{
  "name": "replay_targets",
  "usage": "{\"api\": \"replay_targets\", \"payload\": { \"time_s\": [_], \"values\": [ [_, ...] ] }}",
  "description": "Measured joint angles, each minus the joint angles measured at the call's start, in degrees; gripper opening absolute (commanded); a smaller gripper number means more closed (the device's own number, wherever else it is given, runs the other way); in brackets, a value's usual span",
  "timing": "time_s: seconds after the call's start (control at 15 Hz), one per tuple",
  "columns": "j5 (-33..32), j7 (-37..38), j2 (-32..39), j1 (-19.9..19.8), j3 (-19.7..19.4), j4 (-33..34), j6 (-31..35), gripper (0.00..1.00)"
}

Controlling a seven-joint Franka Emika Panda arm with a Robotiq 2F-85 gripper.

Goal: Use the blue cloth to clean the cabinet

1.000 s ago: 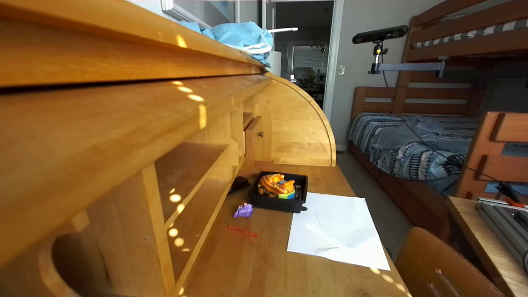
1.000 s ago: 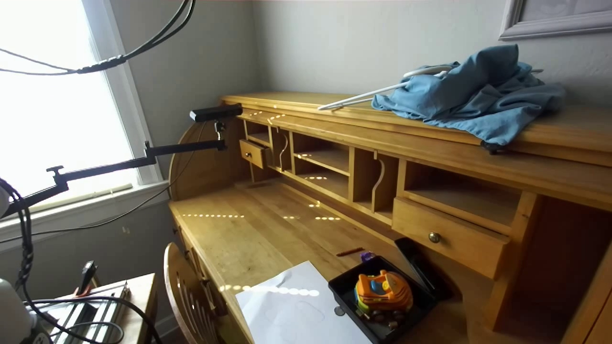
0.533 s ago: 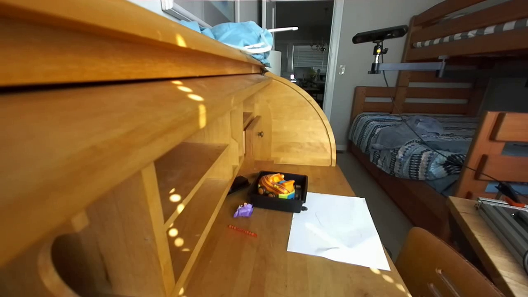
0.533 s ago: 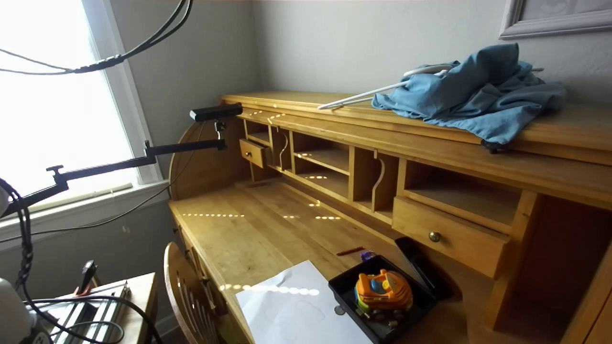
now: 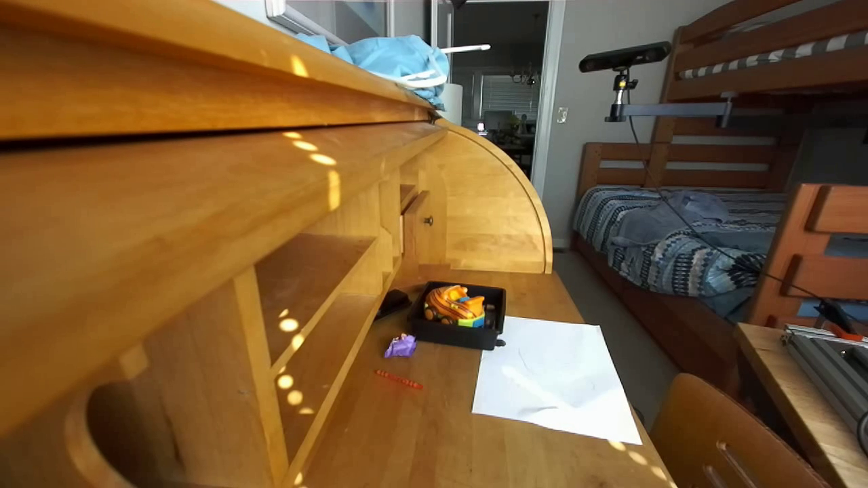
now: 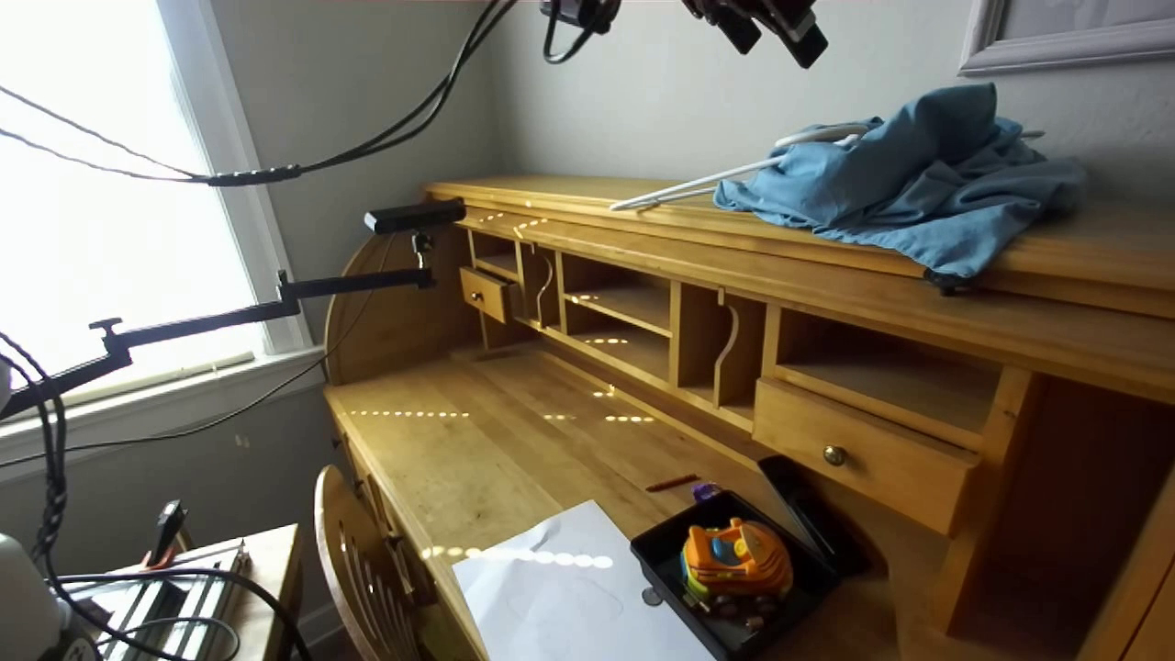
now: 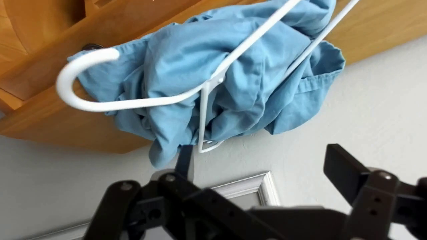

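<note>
The gripper (image 6: 777,46), cropped in an exterior view, had its jaws wide apart. The blue cloth (image 6: 918,179) (partly hiding a white hanger (image 7: 123,104)) lay crumpled atop the cabinet (image 6: 808,275).

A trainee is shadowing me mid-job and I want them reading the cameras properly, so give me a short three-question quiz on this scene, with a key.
1. True or false: the tool stands open.
2. Where on the roll-top desk does the blue cloth lie?
A) in a drawer
B) on its top
C) on the sheet of paper
3. In the wrist view, what white item lies over part of the blue cloth?

Key:
1. True; it holds nothing.
2. B.
3. A clothes hanger.
</note>
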Motion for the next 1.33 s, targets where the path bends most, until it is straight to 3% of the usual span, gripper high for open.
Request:
{"api": "replay_targets", "payload": {
  "time_s": [0.4,0.67,1.0,1.33],
  "values": [
    [-2.3,-0.9,9.67,-1.09,-0.47,7.57,4.55,1.0],
    [-2.3,-1.1,11.15,-1.33,-0.7,9.29,4.58,1.0],
    [-7.26,-1.68,11.73,-2.43,-1.45,9.22,-1.11,1.0],
    [-7.92,-3.07,13.85,-2.33,-1.08,9.48,-4.08,1.0]
  ]
}}
